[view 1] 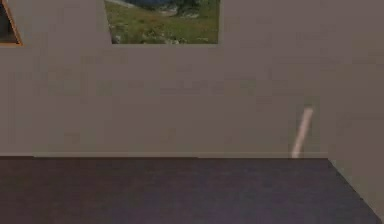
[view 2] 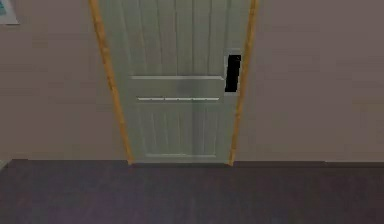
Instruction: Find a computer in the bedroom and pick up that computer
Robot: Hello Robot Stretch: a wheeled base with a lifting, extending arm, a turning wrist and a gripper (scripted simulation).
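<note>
3 wall pics (view 1: 162,20) (view 1: 7,22), 1 door (view 2: 178,80), 1 pale stick (view 1: 302,132).

Light is soft, flat and rather dim in both views. In the forward view the beige wall (view 1: 200,100) is evenly toned above a much darker floor (view 1: 190,190); 1 pale slanted streak (view 1: 302,132) brightens the wall at right. In the arm side view the door (view 2: 180,80) is the brightest surface, and its frame (view 2: 110,80) splays outward toward the top.

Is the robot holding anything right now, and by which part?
It cannot be told: ahead is a wall with a landscape picture, to the side a pale door.
</note>
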